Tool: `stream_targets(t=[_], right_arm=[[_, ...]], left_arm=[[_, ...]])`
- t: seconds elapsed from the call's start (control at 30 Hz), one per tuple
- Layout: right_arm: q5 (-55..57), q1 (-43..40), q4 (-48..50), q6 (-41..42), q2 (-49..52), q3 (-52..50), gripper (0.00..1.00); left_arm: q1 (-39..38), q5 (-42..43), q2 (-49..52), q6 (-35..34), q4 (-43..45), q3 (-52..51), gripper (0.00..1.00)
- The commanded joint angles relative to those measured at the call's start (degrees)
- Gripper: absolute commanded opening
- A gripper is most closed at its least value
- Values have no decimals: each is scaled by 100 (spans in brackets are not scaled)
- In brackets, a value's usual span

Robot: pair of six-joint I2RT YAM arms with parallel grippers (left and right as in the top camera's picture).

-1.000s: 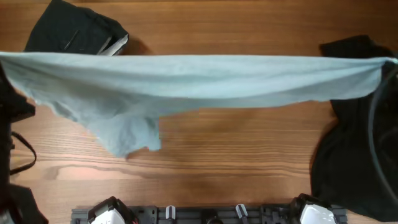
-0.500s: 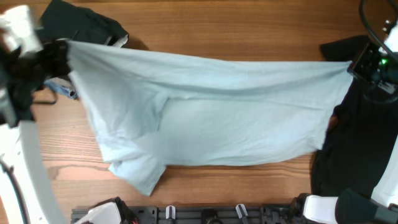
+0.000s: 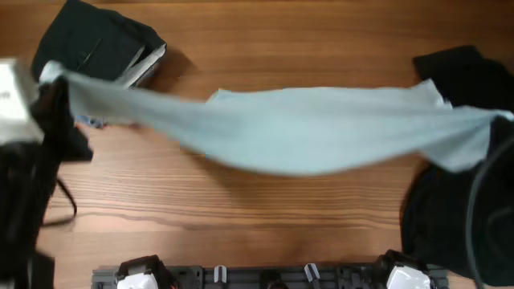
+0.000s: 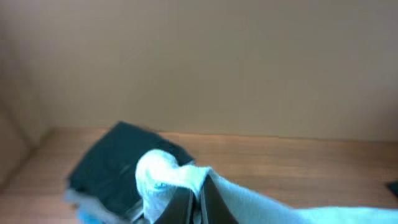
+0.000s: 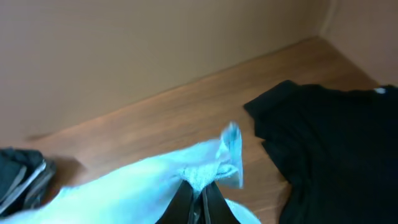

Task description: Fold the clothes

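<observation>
Above the tabletop [image 3: 241,217], the pale blue T-shirt [image 3: 305,132] hangs stretched between both arms. It is now a narrow, sagging band, where half a second ago it spread wide. The left gripper [image 4: 194,202] pinches one end and the right gripper [image 5: 199,198] the other, each pressed together on cloth. There is one blue shirt and two dark pieces: a folded dark garment [image 3: 92,40] at the far left and a black garment [image 3: 450,209] spread at the right.

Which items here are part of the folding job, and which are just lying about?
In the job:
pale blue T-shirt, stretched between the left claw and right claw, both shut on it
black garment, loose and unfolded at the right

Lying about:
folded dark pile at the far left corner, untouched
</observation>
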Motion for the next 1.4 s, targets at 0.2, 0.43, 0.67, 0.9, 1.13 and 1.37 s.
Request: stream_targets(t=[0.2, 0.43, 0.67, 0.9, 1.13, 1.37], right_arm=[[984, -24, -236, 503, 1056, 17, 4], [-238, -24, 125, -229, 3587, 17, 4], [-977, 15, 1827, -249, 6061, 17, 14], [-817, -199, 1895, -444, 6387, 20, 62], [-1143, -411, 289, -1172, 6052, 20, 61], [-1333, -409, -501, -1248, 4758, 17, 64]], left_arm=[[0, -721, 743, 48, -15, 37, 4], [-398, 1217, 3397, 72, 678, 37, 4], [-1314, 866, 6330, 17, 2634, 37, 19], [-1040, 581, 6457, -363, 2468, 92, 56], [-938, 647, 5829, 208, -101, 107, 52], [-922, 516, 6006, 289, -269, -1010, 55]])
